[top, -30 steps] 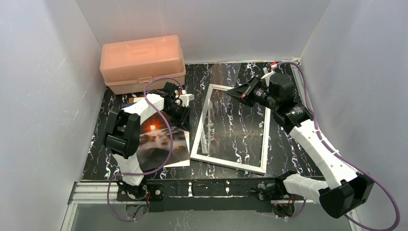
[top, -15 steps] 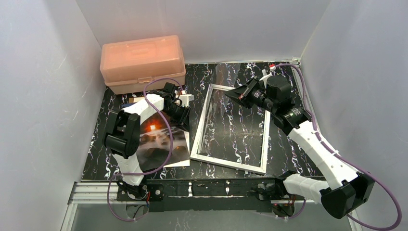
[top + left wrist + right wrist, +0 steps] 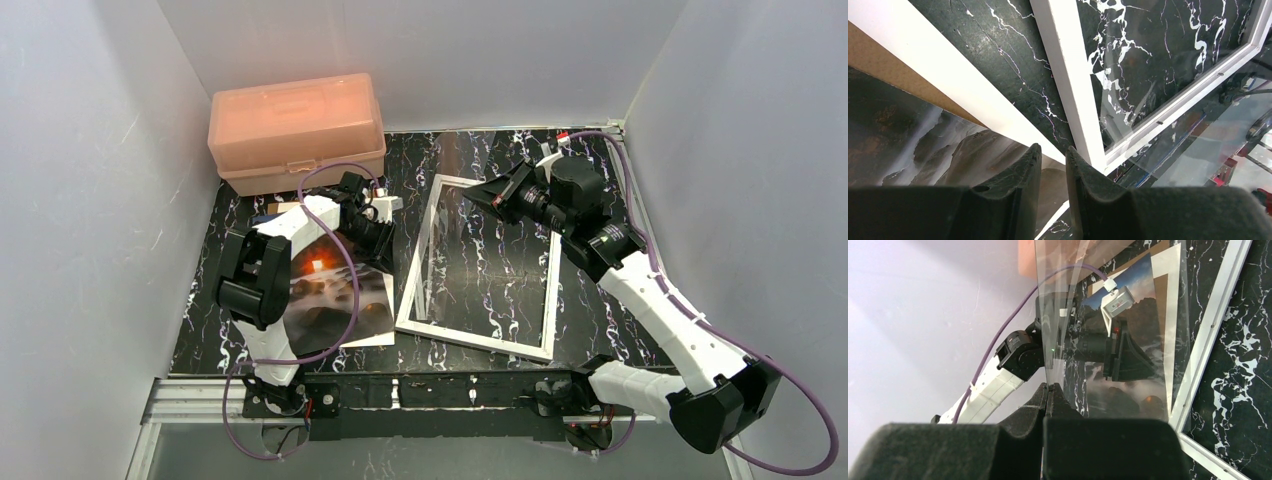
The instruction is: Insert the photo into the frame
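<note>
The photo [image 3: 330, 290] lies face up at the left, sun and dark rocks showing, on a brown backing board [image 3: 878, 60]. The white frame [image 3: 475, 340] lies flat beside it on the right. My right gripper [image 3: 470, 195] is shut on the far edge of the clear pane [image 3: 432, 250] and holds it tilted up over the frame's left side; its closed fingertips [image 3: 1049, 386] pinch the pane [image 3: 1063, 315]. My left gripper [image 3: 380, 245] hovers over the photo's right edge [image 3: 923, 145], its jaws [image 3: 1052, 150] a narrow gap apart with nothing between them, next to the frame's rail [image 3: 1073, 75].
A salmon-pink plastic box [image 3: 295, 125] stands at the back left. White walls close in the dark marbled table [image 3: 590, 300] on three sides. Purple cables loop from both arms.
My right gripper has moved a little to the left and back with the pane, tilting it up further. The left arm and the photo have not moved.
</note>
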